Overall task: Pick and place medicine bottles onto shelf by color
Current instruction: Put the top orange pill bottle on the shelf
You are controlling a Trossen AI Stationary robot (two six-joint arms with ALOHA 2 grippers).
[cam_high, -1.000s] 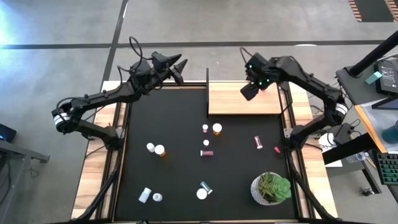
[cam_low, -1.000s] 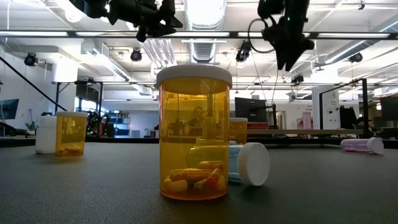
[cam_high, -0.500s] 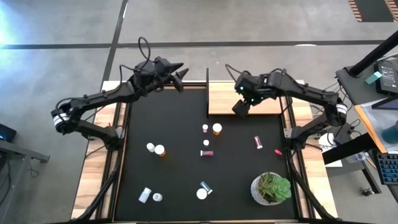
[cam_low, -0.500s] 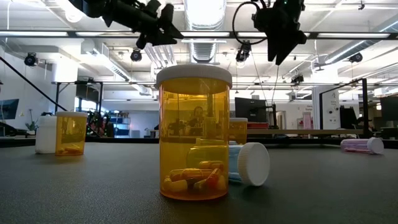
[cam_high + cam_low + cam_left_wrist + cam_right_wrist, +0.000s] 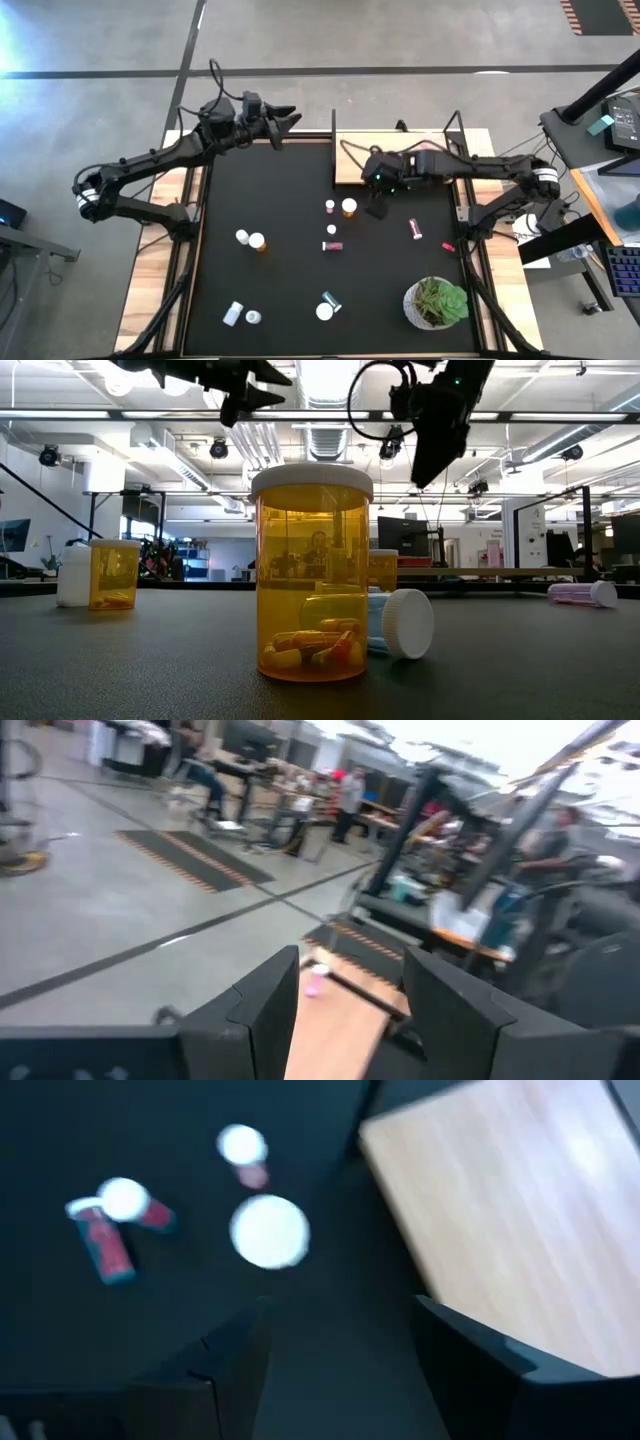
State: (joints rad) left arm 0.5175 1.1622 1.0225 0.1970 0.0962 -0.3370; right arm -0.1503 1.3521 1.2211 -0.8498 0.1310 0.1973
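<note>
Medicine bottles are scattered on the black mat. An upright orange one and a pink one stand just near of the shelf, a light-wood board with black posts. A maroon bottle and a pink one lie on their sides. My right gripper hangs open above the mat, just right of the orange bottle, pointing steeply down, touching nothing. My left gripper is open and empty, held level in the air by the shelf's far left corner.
A potted plant stands at the mat's near right. Orange and white bottles stand at mid left, and more bottles sit near the front edge. In the low view a large orange bottle fills the foreground.
My right gripper has swung from above the shelf toward the table's left and near side and come down; it now hangs over the mat beside the orange bottle. My left gripper has rolled about its own axis while staying by the shelf's far left corner.
</note>
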